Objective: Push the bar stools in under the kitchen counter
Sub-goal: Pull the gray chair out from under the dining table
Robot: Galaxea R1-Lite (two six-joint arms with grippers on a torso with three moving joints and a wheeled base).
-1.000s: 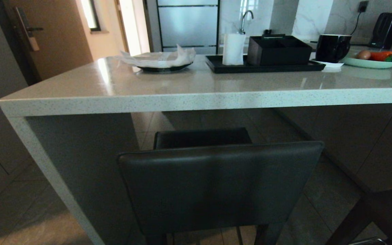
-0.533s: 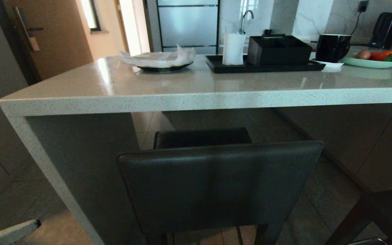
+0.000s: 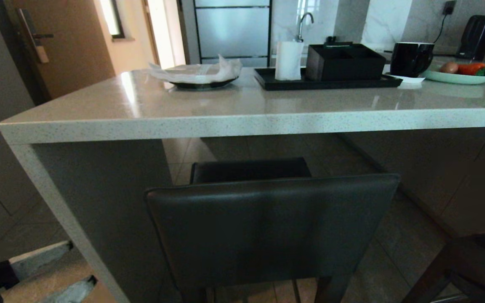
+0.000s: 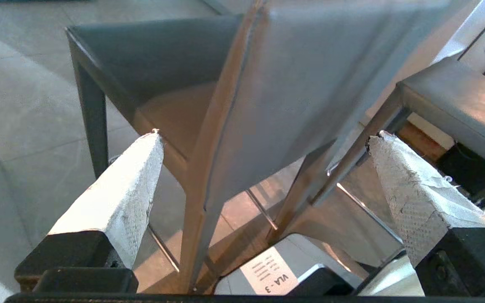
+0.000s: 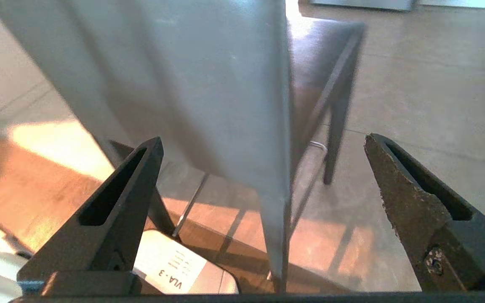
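stool outside counter | left hand spread | right hand spread

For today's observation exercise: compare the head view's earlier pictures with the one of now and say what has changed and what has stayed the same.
The left gripper has come into the head view at the lower left, beside the kitchen counter, jaws open, holding nothing. It was absent at first, then one fingertip showed at the bottom edge. The bar stool in front, the second stool at the lower right and the things on the counter have not moved. The right gripper is open too, before the backrest.
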